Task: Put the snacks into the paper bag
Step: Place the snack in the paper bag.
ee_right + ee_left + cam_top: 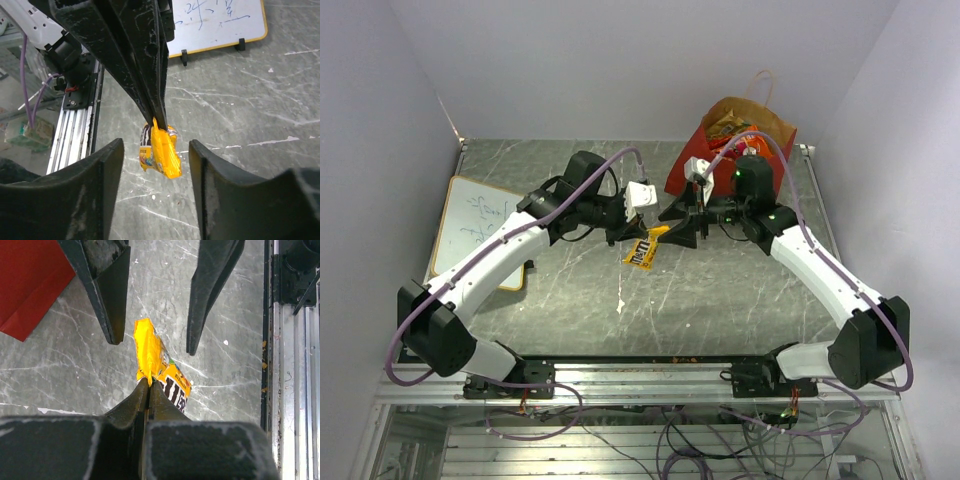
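A small yellow candy pack (642,250) hangs in the air over the middle of the table. My left gripper (638,237) is shut on one end of it; in the left wrist view the closed tips (150,385) pinch the yellow pack (152,352). My right gripper (672,235) faces it, open. In the right wrist view its jaws (156,145) stand on either side of the pack's free end (162,150) with a gap on both sides. The red paper bag (685,170) stands at the back right, with snack packets (730,125) inside.
A flat white board (475,225) with an orange rim lies at the left of the table. The bag's red corner (30,285) shows in the left wrist view. A metal rail (640,375) runs along the near edge. White walls close in the sides and back.
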Robot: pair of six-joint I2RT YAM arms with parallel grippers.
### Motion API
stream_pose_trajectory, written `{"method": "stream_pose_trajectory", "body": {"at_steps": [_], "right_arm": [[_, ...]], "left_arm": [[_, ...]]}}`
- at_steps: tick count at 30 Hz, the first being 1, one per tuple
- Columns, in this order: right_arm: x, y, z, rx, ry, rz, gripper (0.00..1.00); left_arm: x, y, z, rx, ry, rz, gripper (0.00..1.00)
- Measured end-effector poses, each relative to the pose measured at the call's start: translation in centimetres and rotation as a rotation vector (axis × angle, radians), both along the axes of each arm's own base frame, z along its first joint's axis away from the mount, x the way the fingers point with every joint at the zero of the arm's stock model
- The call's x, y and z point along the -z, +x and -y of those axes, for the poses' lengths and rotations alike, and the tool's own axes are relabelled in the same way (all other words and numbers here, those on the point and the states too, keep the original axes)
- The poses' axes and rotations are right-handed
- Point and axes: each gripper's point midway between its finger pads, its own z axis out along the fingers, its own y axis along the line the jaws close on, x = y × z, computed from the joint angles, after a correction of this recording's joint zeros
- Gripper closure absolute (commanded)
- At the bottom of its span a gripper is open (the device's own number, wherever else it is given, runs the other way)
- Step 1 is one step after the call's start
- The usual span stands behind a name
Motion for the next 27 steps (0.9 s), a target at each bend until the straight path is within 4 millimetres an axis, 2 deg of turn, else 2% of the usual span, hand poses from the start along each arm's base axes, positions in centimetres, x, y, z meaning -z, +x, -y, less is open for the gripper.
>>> {"method": "stream_pose_trajectory", "body": {"at_steps": [7,17,22,27], "right_arm": [[0.8,0.4,-0.1,0.005,-0.014,-0.012,0.48],[1.1,0.5,-0.1,0.009,-0.024,0.001,0.65],[1.5,0.4,-0.1,0.005,-0.027,-0.009,0.56],[2.3,0.0,0.0,-0.003,-0.033,-0.027,0.58]], "left_arm": [[0.1,0.0,0.0,0.0,0.003,0.004,0.93],[0.2,-0.1,-0.1,0.0,0.004,0.003,0.93],[0.1,-0.3,-0.2,0.001,0.001,0.006,0.93],[0.1,-0.5,-0.3,0.0,-0.003,0.012,0.93]]}}
